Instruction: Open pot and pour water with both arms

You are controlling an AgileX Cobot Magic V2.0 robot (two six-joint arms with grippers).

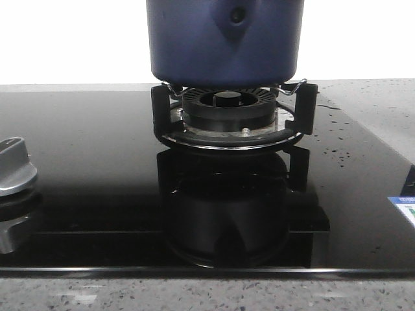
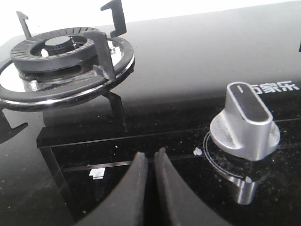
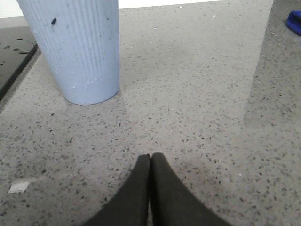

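My left gripper [image 2: 150, 157] is pressed closed, its tips hovering low near the silver knob [image 2: 244, 123]. My right gripper [image 3: 150, 157] is closed too, empty, near the ribbed cup [image 3: 77, 47].

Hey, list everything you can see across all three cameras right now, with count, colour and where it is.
pot: one, dark navy blue, sitting on the burner's supports at the back middle of the cooktop; its top is out of frame.
burner ring: one, black and ribbed, under the pot.
pot supports: black prongs around the burner.
cooktop: one, glossy black glass, set in the counter.
knob: one, silver, on the cooktop's left front.
cup: one, pale blue and ribbed, upright on the counter.
counter: grey speckled stone.
sticker: one, blue and white, cooktop's right edge.
left pincer: black, shut, above the cooktop.
right pincer: black, shut, above the counter.
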